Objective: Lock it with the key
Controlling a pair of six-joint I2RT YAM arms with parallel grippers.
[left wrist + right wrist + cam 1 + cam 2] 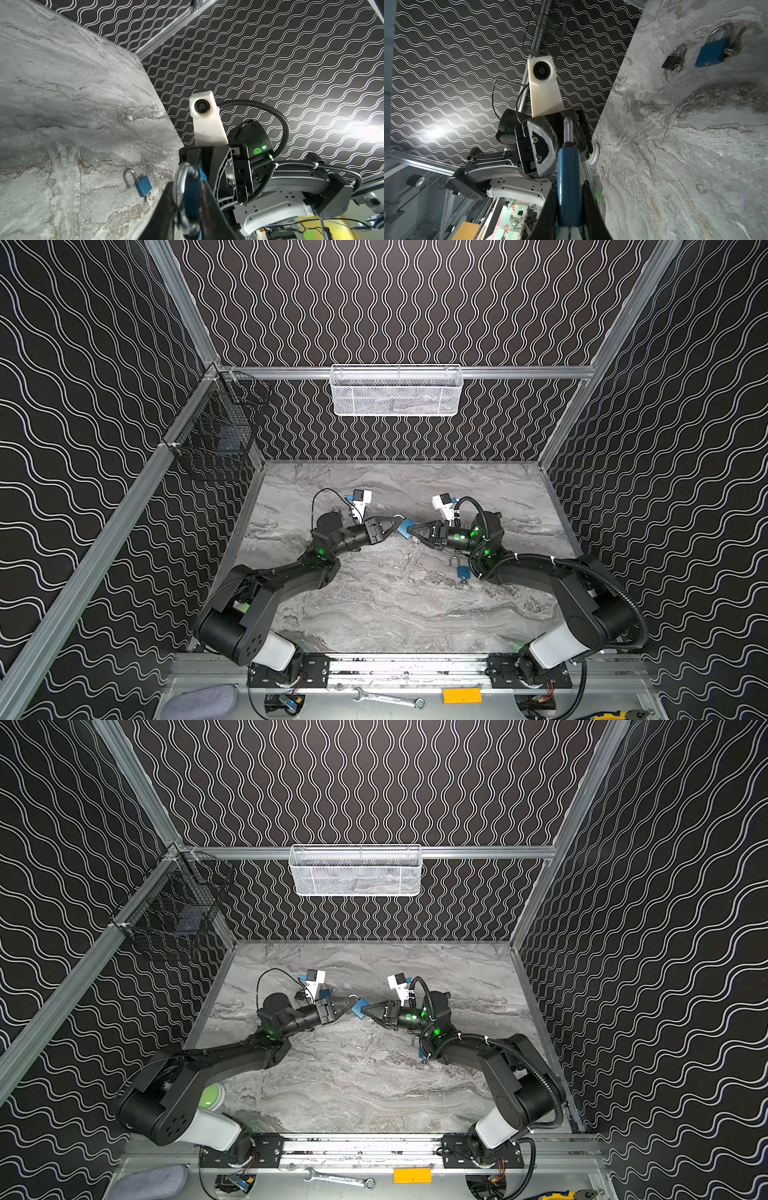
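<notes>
The blue padlock (406,526) is clamped by the right gripper (414,533), long axis running leftward, shackle (178,187) at the left gripper (396,522), whose grip cannot be told.

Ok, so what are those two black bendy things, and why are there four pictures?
They are two robot arms. Two pictures look down from above. The other two come from small cameras on the arms' wrists. The right end effector pinches the body of a blue padlock above the table. The left end effector sits at its silver loop; I can't tell how tightly. On the table lie an open padlock with what looks like a key in it, a small black padlock and a closed blue lock.
</notes>
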